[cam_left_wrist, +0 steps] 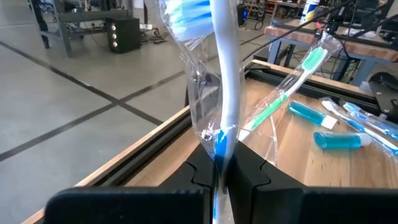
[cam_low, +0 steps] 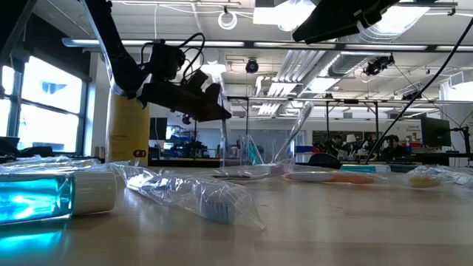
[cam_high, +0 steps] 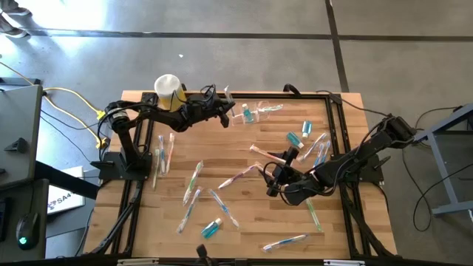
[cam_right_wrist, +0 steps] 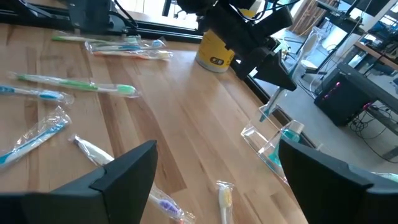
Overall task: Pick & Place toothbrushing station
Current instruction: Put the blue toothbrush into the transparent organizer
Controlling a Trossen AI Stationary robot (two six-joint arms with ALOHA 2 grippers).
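Observation:
My left gripper [cam_high: 226, 116] reaches level over the table's far middle, shut on a wrapped white-and-blue toothbrush [cam_left_wrist: 225, 74] that stands upright, bristles up. Its lower end hangs just beside the small clear cup [cam_high: 247, 114], which holds something teal and a green toothbrush [cam_left_wrist: 292, 84] leaning out over its rim. My right gripper [cam_high: 275, 181] hovers open over the table's middle, nothing between its fingers [cam_right_wrist: 134, 165]. Several wrapped toothbrushes [cam_high: 194, 181] and teal tubes [cam_high: 211, 229] lie flat on the wood. My left gripper pinches the toothbrush's handle [cam_left_wrist: 221, 146], below its middle, between its two fingers. The fingers come level from the table's left and lie across the handle. The toothbrush stands nearly upright in its clear wrapper, lifted clear of the table, its lower end [cam_right_wrist: 266, 115] beside the cup.
A yellow cylinder container with a white top [cam_high: 168, 90] stands at the far left, right behind my left arm. A black frame rail [cam_high: 295, 94] runs along the table's far edge. More toothbrushes [cam_high: 164, 151] lie by the left rail; a teal tube [cam_low: 44, 199] lies near the front edge.

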